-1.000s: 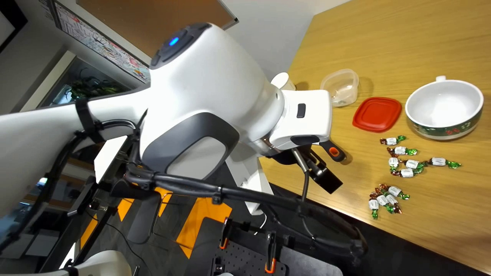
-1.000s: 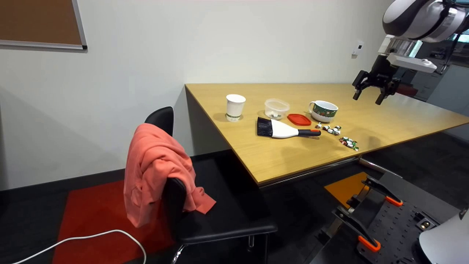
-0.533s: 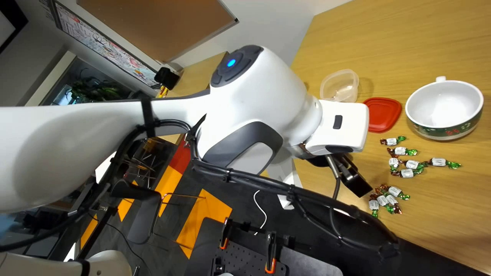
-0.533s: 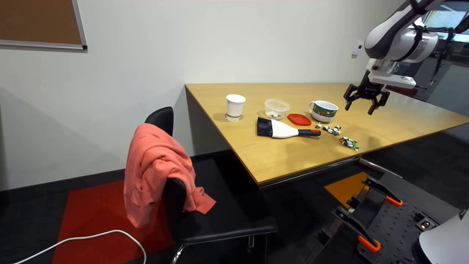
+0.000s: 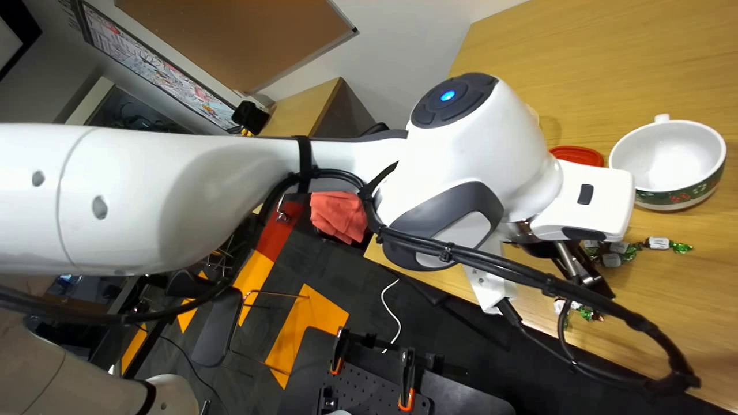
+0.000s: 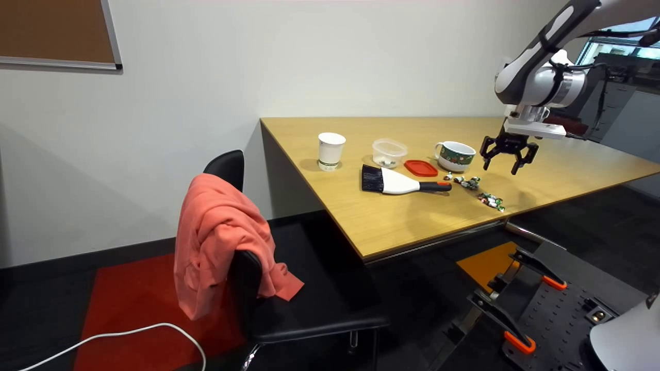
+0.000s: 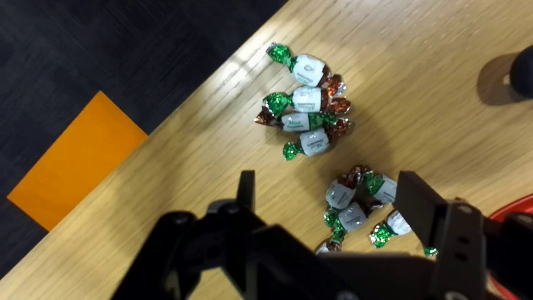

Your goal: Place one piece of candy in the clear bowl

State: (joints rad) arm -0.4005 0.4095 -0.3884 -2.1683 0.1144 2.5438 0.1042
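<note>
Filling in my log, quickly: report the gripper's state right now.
Gripper: open, its fingers well apart, nothing held between them.

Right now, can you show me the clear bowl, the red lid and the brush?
Clear bowl [image 6: 395, 157]: in an exterior view, on its near wall.
Red lid [image 6: 421, 168]: in an exterior view, on its top.
Brush [image 6: 403, 183]: in an exterior view, on its white middle.

"Mint" in green on candy wrappers.
</note>
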